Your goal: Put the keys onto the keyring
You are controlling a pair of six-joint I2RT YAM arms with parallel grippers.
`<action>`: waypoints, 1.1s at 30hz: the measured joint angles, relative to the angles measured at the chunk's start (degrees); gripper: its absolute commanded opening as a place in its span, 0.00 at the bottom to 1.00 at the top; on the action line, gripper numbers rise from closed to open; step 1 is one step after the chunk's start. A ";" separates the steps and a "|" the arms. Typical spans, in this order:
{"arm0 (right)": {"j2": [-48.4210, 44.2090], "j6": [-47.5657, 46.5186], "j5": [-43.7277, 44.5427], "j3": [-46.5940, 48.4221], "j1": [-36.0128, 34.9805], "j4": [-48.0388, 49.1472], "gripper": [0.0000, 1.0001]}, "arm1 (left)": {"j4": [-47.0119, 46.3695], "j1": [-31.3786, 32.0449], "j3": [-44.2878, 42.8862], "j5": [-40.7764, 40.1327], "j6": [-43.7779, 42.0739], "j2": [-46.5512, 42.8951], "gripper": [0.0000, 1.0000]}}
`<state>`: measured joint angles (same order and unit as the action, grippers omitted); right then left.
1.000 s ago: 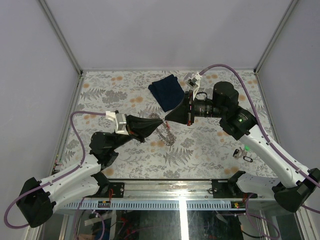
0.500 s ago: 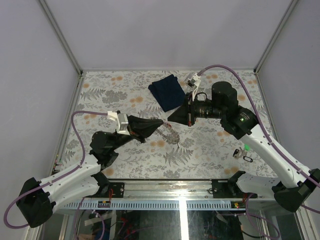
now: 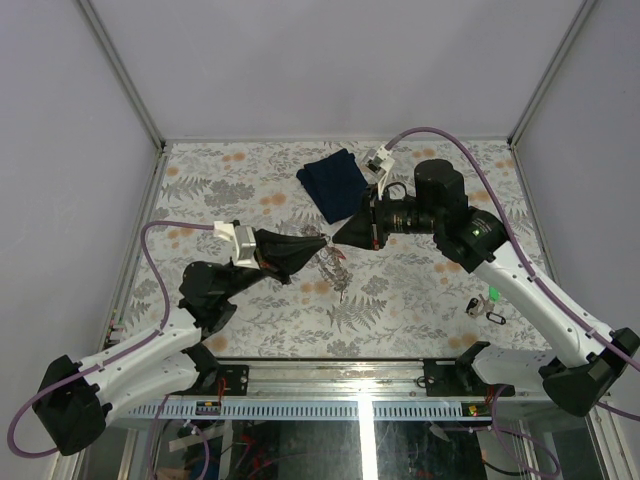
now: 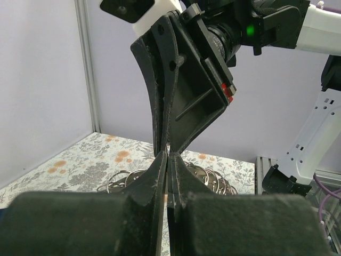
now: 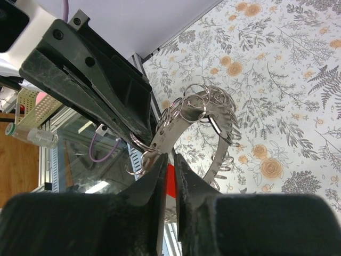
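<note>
The keyring (image 3: 333,266) dangles over mid-table (image 3: 250,180), swung a touch left since a moment ago. My left gripper (image 3: 322,243) stays clamped on its band. My right gripper (image 3: 336,238) just cracked slightly apart, with both arms reaching inward, tips nearly touching.

Pale lilac-grey walls (image 3: 330,60) enclose the cell, aluminium posts (image 3: 121,70) at the far corners. The tabletop (image 3: 420,300) wears a fern-and-orange-flower print; a metal rail (image 3: 340,372) runs along its near edge.
</note>
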<state>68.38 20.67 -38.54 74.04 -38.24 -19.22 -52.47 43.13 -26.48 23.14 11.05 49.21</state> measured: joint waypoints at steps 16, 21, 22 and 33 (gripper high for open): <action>-16.28 -8.83 6.01 -14.21 0.07 17.70 0.38 | -0.70 0.00 -2.25 5.07 0.57 0.92 0.00; -20.24 -13.42 3.15 -21.73 0.04 27.58 0.38 | -1.57 0.00 -2.97 9.22 2.05 2.19 0.00; -20.74 -14.40 2.36 -23.19 0.07 29.22 0.38 | -1.68 0.00 -2.99 10.03 2.32 2.36 0.00; -22.80 -18.73 -8.31 -28.94 0.07 41.35 0.35 | -2.45 0.00 -4.74 16.13 4.26 4.26 0.00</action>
<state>45.58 1.93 -46.85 45.10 -38.17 22.13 -54.92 43.13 -31.22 39.27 15.31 53.47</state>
